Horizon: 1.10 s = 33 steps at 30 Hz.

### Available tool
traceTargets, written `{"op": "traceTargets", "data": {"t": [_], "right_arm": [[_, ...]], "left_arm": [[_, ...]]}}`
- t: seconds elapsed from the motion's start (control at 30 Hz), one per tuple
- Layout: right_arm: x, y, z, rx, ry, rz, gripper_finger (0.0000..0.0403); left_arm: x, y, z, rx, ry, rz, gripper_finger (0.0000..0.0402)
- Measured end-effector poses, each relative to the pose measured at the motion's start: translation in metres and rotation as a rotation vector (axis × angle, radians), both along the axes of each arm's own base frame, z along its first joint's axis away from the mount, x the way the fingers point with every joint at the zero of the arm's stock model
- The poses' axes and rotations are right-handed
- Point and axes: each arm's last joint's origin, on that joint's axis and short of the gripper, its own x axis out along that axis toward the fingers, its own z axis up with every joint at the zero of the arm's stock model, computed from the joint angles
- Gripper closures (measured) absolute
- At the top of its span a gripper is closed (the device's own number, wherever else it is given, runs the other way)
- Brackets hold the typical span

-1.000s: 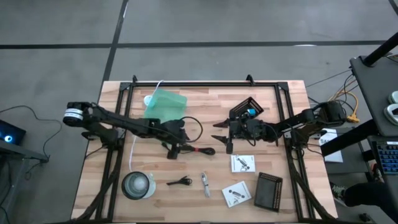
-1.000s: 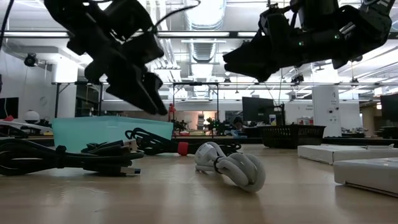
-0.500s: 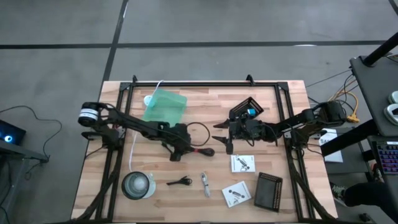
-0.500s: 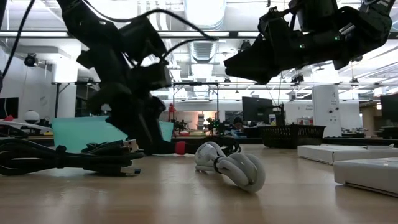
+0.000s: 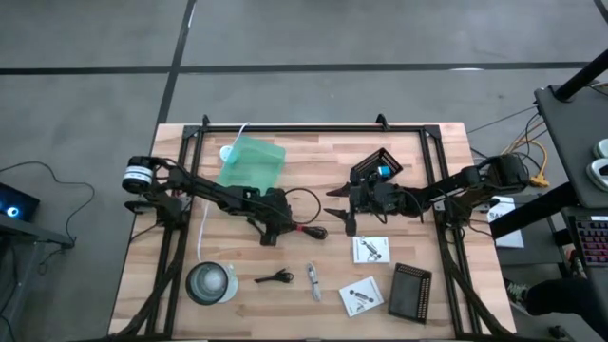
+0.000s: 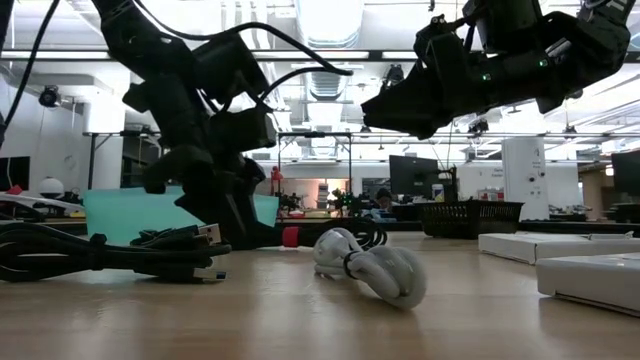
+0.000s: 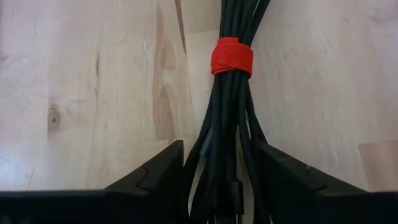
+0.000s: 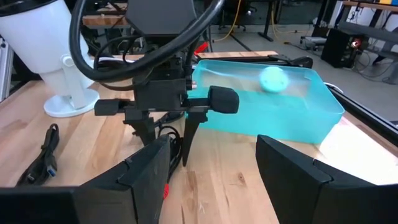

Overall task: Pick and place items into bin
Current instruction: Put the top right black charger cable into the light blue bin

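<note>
The left gripper is standing low on the table, just on the near side of the teal bin, and its fingers are sitting on both sides of a black coiled cable (the one tied with a red strap). The fingers are set narrow around the bundle; I cannot tell if they are already pressing it. In the low view this gripper is reaching down to the wood in front of the bin.

The right gripper is hanging above the table, well to the right of the bin, and its fingers are standing wide apart with nothing between them.

Farther from the bin, toward the front edge of the table, the white printed packets, a black coiled cable and a silvery piece are lying loose. A round-headed white lamp is sitting near the front left corner.
</note>
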Motion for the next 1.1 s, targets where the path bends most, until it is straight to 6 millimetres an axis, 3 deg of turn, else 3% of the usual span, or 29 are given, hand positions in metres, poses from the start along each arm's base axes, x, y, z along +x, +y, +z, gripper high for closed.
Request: {"op": "traceTargets", "data": {"t": [0.27,0.8,1.1], "right_arm": [[0.0,0.0,0.0,-0.003,0.0,0.0,0.0179],[0.0,0.0,0.0001,-0.029,0.003,0.006,0.0179],[0.0,0.0,0.0001,-0.011,0.0,0.002,0.0179]], "left_arm": [[0.0002,-0.0007,-0.0021,-0.009,0.005,-0.009,0.0297],[-0.0002,-0.0014,-0.0025,-0.02,0.005,-0.07,0.0355],[-0.0015,-0.0016,0.0004,0.012,0.001,-0.128,0.0361]]}}
